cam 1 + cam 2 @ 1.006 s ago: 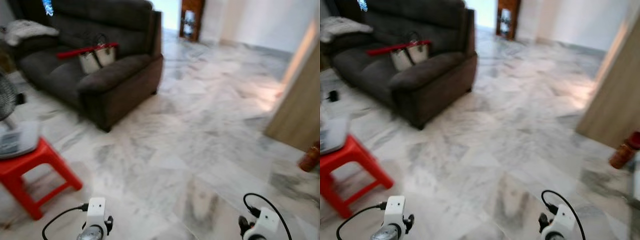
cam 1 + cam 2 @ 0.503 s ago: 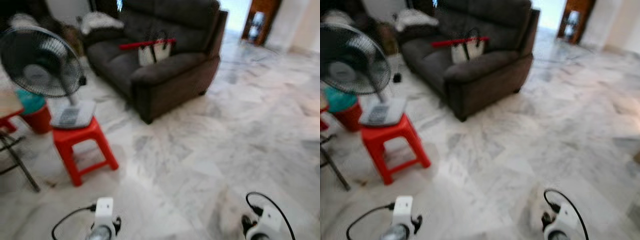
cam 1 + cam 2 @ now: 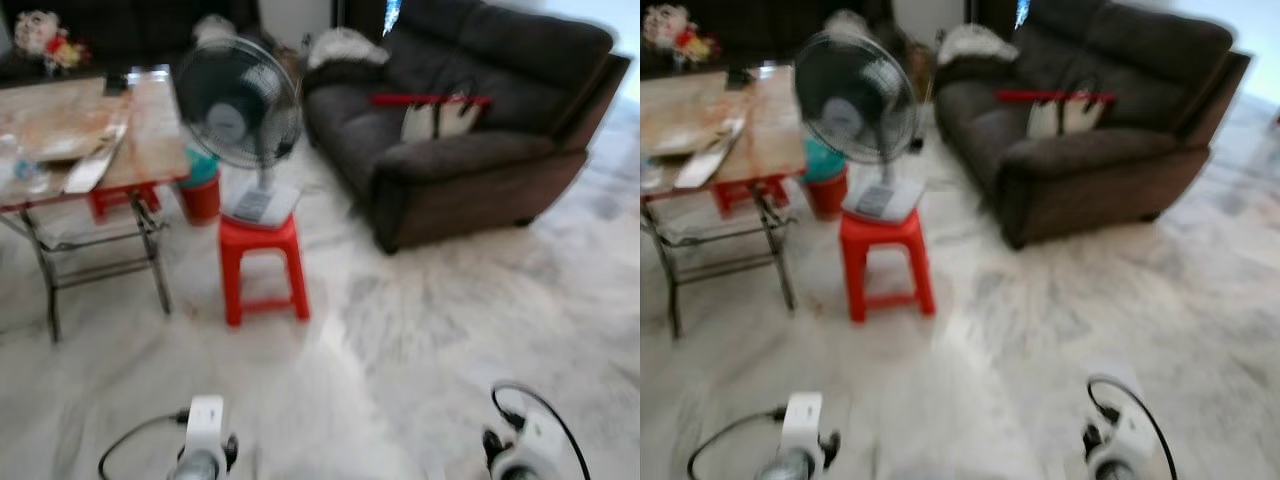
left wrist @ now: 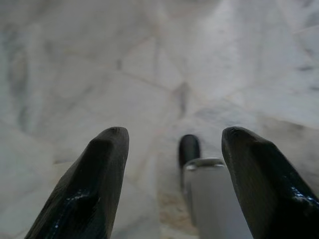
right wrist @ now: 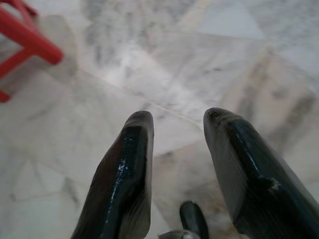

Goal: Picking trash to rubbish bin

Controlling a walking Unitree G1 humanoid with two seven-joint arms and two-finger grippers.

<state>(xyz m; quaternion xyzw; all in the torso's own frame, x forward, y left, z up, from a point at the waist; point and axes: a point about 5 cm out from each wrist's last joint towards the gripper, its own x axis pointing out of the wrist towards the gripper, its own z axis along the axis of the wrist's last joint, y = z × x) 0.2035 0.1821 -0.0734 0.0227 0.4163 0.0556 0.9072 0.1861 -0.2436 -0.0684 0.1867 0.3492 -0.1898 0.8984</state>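
1. Trash was not something I could pick out anywhere on the marble floor (image 3: 450,330), and no rubbish bin was certain either. A red tub with something teal in it (image 3: 200,190) stood on the floor under the near edge of the surface (image 3: 150,130), just behind the red stool (image 3: 262,262). It might have been a bin, but the blur kept me from saying so.

2. Both arms hung low at the bottom of the head view. The left pincer (image 4: 172,149) pointed down at bare floor with its fingers spread and nothing between them. The right pincer (image 5: 177,134) was likewise released and empty, with a leg of the red stool at the corner of its view.

3. The relation that mattered, as I judged it: with no piece of trash located, neither arm had a bearing or a long axis to line up on. If the tub was the goal, it lay ahead and to my left, so the left arm was the nearer one.

4. A fan (image 3: 238,105) stood on the stool, papers lay on the surface, and a pale bag with a red strip across it (image 3: 440,112) rested on the dark sofa (image 3: 470,170).

5. I could read no brand, label or writing; everything was too smeared.
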